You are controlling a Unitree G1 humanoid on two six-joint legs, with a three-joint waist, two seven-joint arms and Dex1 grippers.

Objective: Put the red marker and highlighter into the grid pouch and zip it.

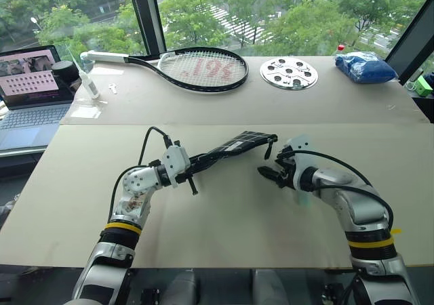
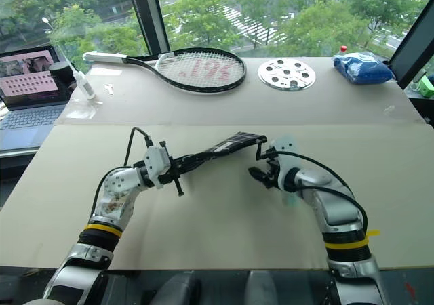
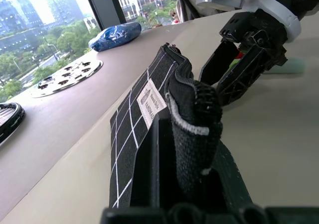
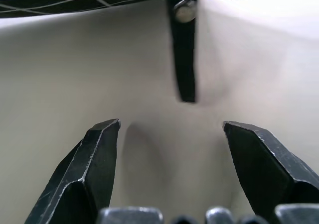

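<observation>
One end effector (image 1: 196, 163) clamped on the grid pouch (image 1: 234, 148), the other (image 1: 270, 173) spread beneath its strap (image 4: 183, 50).

Head stereo pair: downward over the counter (image 1: 224, 217), sharing both arms and the pouch (image 1: 237, 144). Wrist cameras: close along each hand's fingers.

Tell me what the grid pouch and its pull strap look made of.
Grid pouch: woven black fabric, matte, judging by its visible weave and stitched edge, with thin white printed-looking lines and a small white label. Pull strap: flat black strip, probably webbing or leather-like, hanging from a shiny metal rivet.
</observation>
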